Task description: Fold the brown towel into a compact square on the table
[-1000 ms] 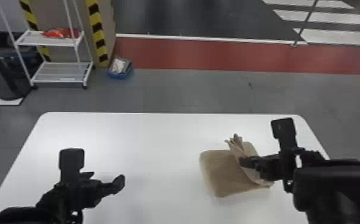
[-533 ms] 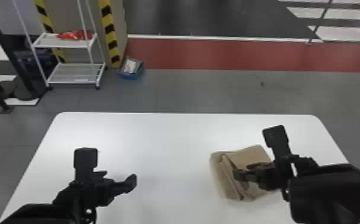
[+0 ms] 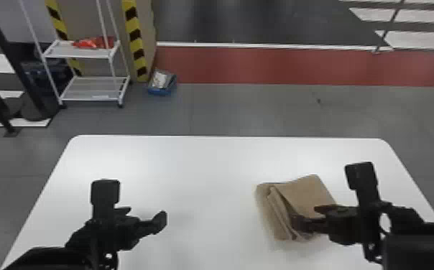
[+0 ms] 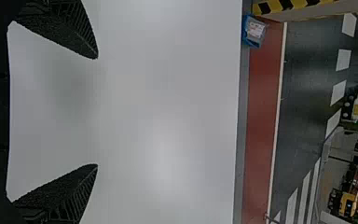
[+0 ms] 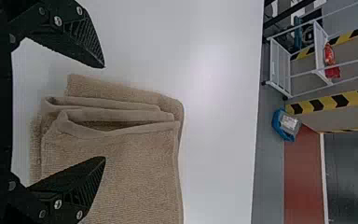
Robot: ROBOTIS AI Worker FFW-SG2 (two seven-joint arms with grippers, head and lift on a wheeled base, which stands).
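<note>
The brown towel [image 3: 304,192] lies layered on the tabletop [image 3: 198,172] at the head view's lower right, the right tool [image 3: 305,214] spread wide at its uneven edges, probably to square them, though contact is unclear; the left tool [image 3: 146,212], also wide, sits lower left.

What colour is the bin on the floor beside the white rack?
Blue; the bin shows best in the head view.

Industrial-looking hall with hazard stripes [image 3: 136,36] and red floor lane [image 3: 281,66]
</note>
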